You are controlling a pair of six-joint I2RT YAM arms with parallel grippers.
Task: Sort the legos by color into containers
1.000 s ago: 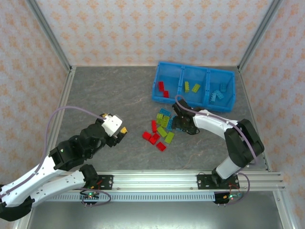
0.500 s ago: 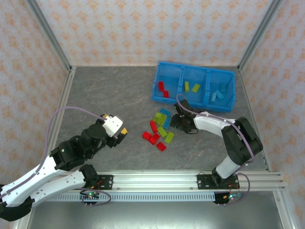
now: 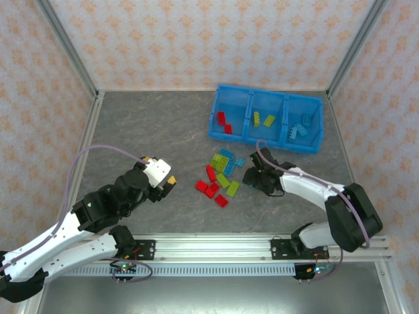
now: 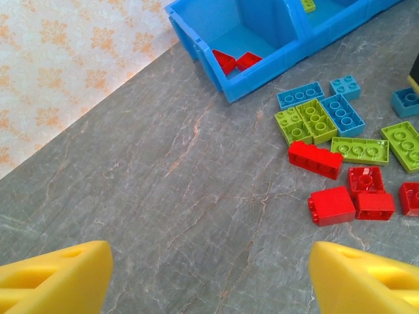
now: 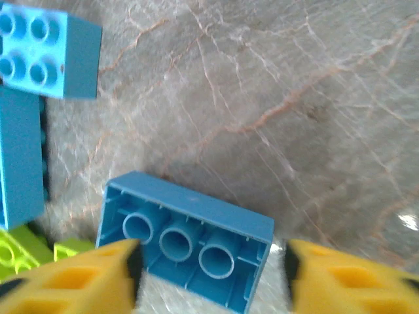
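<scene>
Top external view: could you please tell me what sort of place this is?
Likely a robot lab cell: aluminium frame around wallpapered panels, two arms bolted to a rail, legos beside a blue tray.

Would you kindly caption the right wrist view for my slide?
Right hand, jaws open, straddles an upturned blue lego on the table.

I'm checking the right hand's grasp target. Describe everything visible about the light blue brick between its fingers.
The light blue brick is glossy plastic, a long rectangle turned hollow side toward the wrist camera, showing three round tubes in a row. It sits skewed over the grey table, between the yellow fingers of the right hand. Whether they touch it is unclear.
</scene>
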